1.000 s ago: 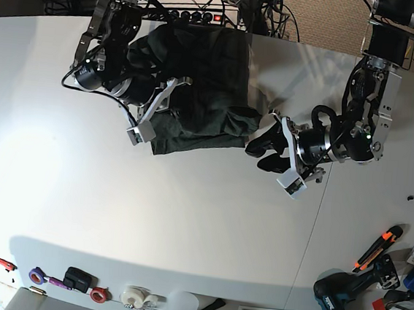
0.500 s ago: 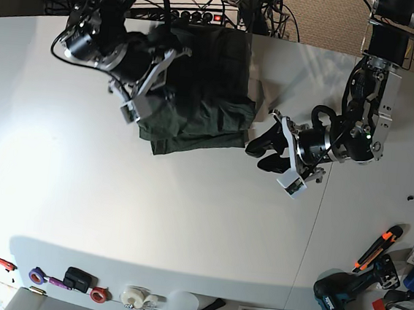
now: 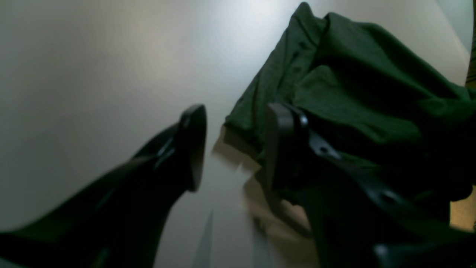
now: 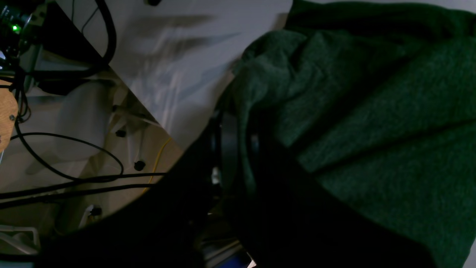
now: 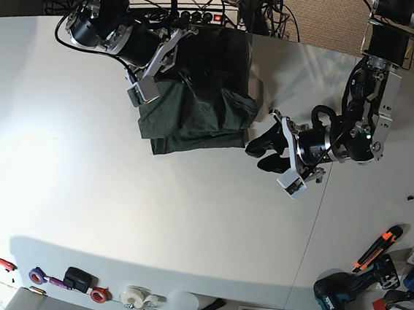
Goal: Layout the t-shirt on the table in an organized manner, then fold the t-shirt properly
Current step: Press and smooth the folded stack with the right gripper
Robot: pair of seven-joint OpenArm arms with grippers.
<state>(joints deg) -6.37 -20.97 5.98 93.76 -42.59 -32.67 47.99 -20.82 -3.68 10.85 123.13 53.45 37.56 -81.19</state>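
Base view, dark green t-shirt [image 5: 205,96] bunched at 12 o'clock on the table [image 5: 113,212], right gripper [image 5: 175,46] clamped on its edge, left gripper [image 5: 263,147] spread and empty at 3 o'clock of the cloth, left wrist view, fingers [image 3: 193,141] parted beside the hem, right wrist view, cloth pinched between closed fingers [image 4: 227,149].

A: Where is room lying open on the table [image 5: 113,212]?

B: The broad white middle and near-left stretch is lying bare. The t-shirt [image 5: 206,89] is bunching at the far edge, with the right gripper [image 5: 155,84] sitting over its left part.

A: And on the other side?

B: The left gripper [image 5: 262,149] is hovering just beside the shirt's corner, blocking that approach. Tape rolls [image 5: 135,295] are lining the near edge, and a drill [image 5: 340,292] is crowding the near corner.
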